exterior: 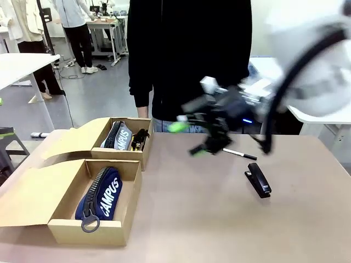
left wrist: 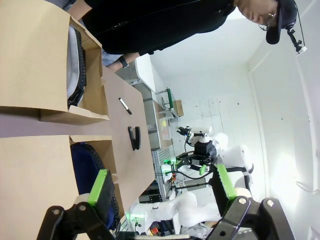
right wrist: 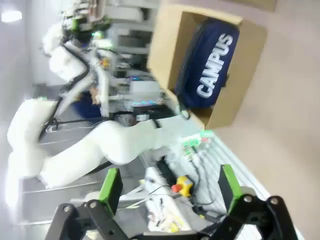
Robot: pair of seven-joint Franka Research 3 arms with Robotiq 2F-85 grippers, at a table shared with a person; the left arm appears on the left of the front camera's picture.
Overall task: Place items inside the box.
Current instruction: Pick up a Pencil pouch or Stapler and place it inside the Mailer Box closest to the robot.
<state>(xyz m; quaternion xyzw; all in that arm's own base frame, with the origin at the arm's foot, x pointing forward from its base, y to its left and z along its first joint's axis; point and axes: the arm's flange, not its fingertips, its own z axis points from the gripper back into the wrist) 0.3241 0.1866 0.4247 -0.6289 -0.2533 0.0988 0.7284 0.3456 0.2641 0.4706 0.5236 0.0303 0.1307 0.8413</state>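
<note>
The box [exterior: 88,230] stands open at the front left with the navy pouch [exterior: 102,193] lettered "CAMPUS" lying inside it. A black stapler [exterior: 258,179] and a thin white pen [exterior: 239,154] with a black cap lie on the table right of centre. My right gripper [exterior: 188,138], blurred, hangs open and empty above the table just left of the pen. Its wrist view has the open gripper [right wrist: 170,184] facing the box [right wrist: 165,45] and the pouch [right wrist: 210,65]. My left gripper [left wrist: 164,185] is open and empty, off the box's [left wrist: 35,180] flap side, with the stapler [left wrist: 134,137] beyond.
A second, smaller cardboard box [exterior: 143,156] stands behind the first, holding a grey pouch [exterior: 117,135] and a dark item [exterior: 140,138]. A person in black [exterior: 186,55] stands at the table's far edge. Both flap lids lie open to the left.
</note>
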